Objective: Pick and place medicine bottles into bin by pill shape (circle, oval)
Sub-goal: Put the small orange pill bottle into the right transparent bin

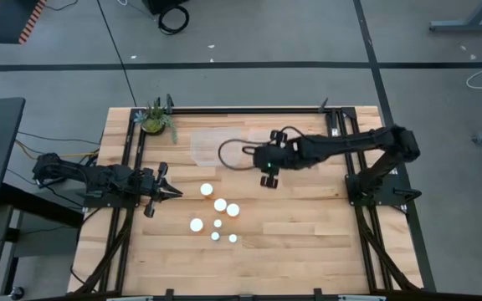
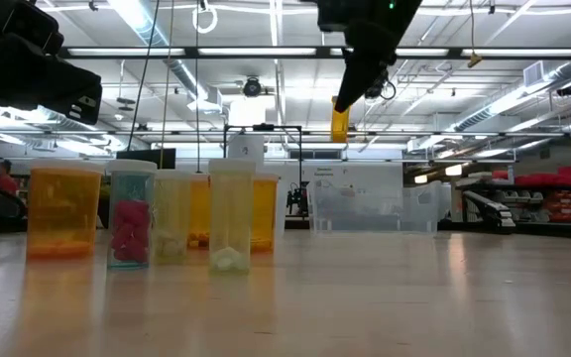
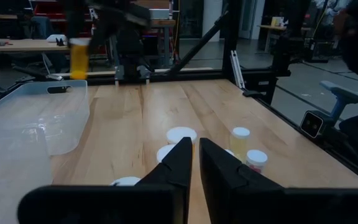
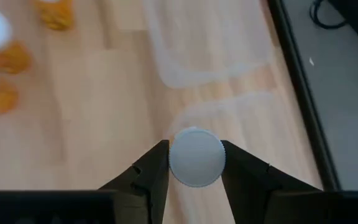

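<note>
My right gripper (image 1: 268, 180) is shut on one amber medicine bottle with a white cap (image 4: 196, 157). It holds the bottle high above the table (image 2: 339, 124), close to the clear bins (image 1: 210, 144). The left wrist view shows the held bottle (image 3: 78, 59) above a bin. Several more white-capped bottles (image 1: 218, 213) stand upright on their bases on the wooden table, in a row in the low view (image 2: 173, 216). My left gripper (image 1: 170, 194) hangs shut and empty at the left of that group; its fingers show in its wrist view (image 3: 195, 155). My right gripper pinches the bottle at its top, with one finger on each of two opposite sides of the round white cap (image 4: 173, 163). The fingers come from above, pointing down. The bottle hangs upright below them, lifted clear of the table.
Two clear plastic bins lie side by side at the far middle of the table (image 4: 210, 43) (image 4: 235, 109). A small potted plant (image 1: 155, 117) stands at the far left corner. Dark frame rails run along the table's left and right sides. Bare wood (image 1: 308, 242) lies near the front right.
</note>
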Action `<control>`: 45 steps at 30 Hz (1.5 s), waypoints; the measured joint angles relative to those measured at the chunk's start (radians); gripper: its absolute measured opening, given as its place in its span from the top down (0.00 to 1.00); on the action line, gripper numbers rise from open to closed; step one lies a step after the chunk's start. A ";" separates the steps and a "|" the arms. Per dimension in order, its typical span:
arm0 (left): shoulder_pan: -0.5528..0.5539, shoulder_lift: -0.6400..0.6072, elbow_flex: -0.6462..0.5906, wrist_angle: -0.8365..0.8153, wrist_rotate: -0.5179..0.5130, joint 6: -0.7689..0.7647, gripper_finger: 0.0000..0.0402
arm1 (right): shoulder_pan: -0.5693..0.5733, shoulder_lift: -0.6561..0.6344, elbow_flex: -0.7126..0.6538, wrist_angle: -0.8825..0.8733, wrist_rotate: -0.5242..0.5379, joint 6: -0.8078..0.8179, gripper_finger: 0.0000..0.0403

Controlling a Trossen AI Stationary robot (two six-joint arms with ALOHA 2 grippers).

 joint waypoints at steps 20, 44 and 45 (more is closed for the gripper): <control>0.000 0.000 0.000 0.002 0.000 0.000 0.91 | -0.390 -0.120 -0.270 0.030 -0.099 -0.047 0.65; 0.000 0.000 0.000 0.001 0.000 0.000 0.92 | -0.519 -0.085 -0.457 0.319 -0.271 -0.002 0.65; 0.000 0.000 0.000 0.001 0.000 0.000 0.92 | -0.519 -0.085 -0.462 0.319 -0.274 0.001 0.65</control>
